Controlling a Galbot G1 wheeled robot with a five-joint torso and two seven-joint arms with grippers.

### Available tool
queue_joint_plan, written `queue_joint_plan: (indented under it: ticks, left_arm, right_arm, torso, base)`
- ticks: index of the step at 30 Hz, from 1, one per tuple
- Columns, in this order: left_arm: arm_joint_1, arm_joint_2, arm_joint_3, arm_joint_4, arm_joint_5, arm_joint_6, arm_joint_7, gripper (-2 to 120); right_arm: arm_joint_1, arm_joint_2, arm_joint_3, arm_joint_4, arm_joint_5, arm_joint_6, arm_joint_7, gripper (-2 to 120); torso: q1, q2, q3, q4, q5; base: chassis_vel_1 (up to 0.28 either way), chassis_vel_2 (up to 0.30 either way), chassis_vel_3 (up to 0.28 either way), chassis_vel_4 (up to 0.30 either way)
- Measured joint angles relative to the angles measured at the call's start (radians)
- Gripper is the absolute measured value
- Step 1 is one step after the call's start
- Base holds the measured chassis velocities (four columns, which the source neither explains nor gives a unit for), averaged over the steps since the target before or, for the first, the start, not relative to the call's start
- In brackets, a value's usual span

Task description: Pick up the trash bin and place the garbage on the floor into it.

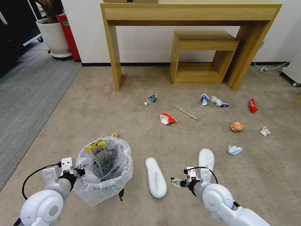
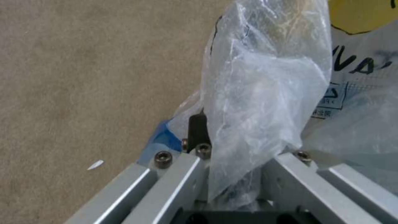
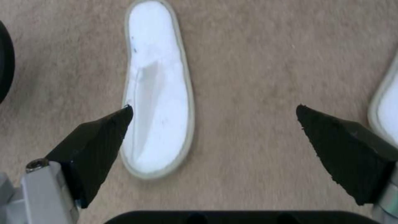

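1. Head view sets out the floor (image 1: 103,103), a tan carpet running from the robot to a wooden console table (image 1: 191,14) against the wall, with a smaller wooden shelf unit (image 1: 200,58) under it.
2. Next in size, the trash bin (image 1: 105,171) stands near the robot on its left side, its crinkled clear liner spilling over the rim and a yellow print on the liner at the far edge.
3. Two white slippers lie beside the bin — one (image 1: 155,177) just right of it, the other (image 1: 206,160) farther right.
4. The left gripper (image 1: 75,171) is at the bin's near-left rim; in the left wrist view its fingers (image 2: 198,130) are shut with a fold of liner caught between them.
5. The right gripper (image 1: 176,183) hovers at the left slipper, fingers spread wide and holding nothing.
6. The garbage lies well apart from the bin, toward the table: a green-labelled bottle (image 1: 150,99), a red-and-white wrapper (image 1: 167,118), a wooden stick (image 1: 187,113), a blue-white cup (image 1: 204,99), an orange ball (image 1: 237,126), tissue (image 1: 234,149).
7. Judged from this, the lift is the step in hand — the grip should bite the rim itself, not plastic alone, and the bin should rise level so nothing tips out.
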Motion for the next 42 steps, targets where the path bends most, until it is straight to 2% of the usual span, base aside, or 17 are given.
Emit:
queue_joint_plan:
  ticks: [7,21,34,38,40,42]
  left_arm:
    - [-0.003,0.000,0.000,0.002,-0.002,-0.001,0.000,1]
    - [-0.001,-0.008,-0.001,0.004,-0.003,-0.013,0.002,1]
    - [-0.003,-0.013,0.001,0.010,-0.003,-0.018,0.004,1]
    - [-0.002,-0.012,-0.001,0.007,-0.003,-0.021,0.004,1]
    - [-0.002,-0.010,-0.002,0.003,-0.005,-0.025,0.004,1]
    - [-0.003,-0.009,-0.002,0.001,-0.006,-0.025,0.004,1]
  right_arm:
    - [0.077,0.025,-0.088,-0.051,0.006,0.006,0.014,100]
    - [0.164,0.135,-0.229,-0.210,-0.032,0.027,0.032,100]
    - [0.228,0.240,-0.293,-0.358,-0.067,0.054,0.043,100]
    - [0.242,0.258,-0.311,-0.385,-0.074,0.060,0.046,92]
    - [0.252,0.264,-0.325,-0.411,-0.081,0.072,0.048,82]
    - [0.255,0.267,-0.330,-0.421,-0.086,0.079,0.048,80]
  torso:
    - [0.000,0.000,0.000,0.0002,-0.0002]
    - [0.000,0.000,0.000,0.0001,0.0001]
    - [0.000,0.000,0.000,0.0001,-0.0002]
    - [0.000,0.000,0.000,0.0002,-0.0001]
    - [0.000,0.000,0.000,0.0001,0.0000]
    - [0.000,0.000,0.000,0.0001,0.0000]
  base:
    - [0.000,0.000,0.000,0.000]
    - [0.000,0.000,0.000,0.000]
    - [0.000,0.000,0.000,0.000]
    - [0.000,0.000,0.000,0.000]
    - [0.000,0.000,0.000,0.000]
    - [0.000,0.000,0.000,0.000]
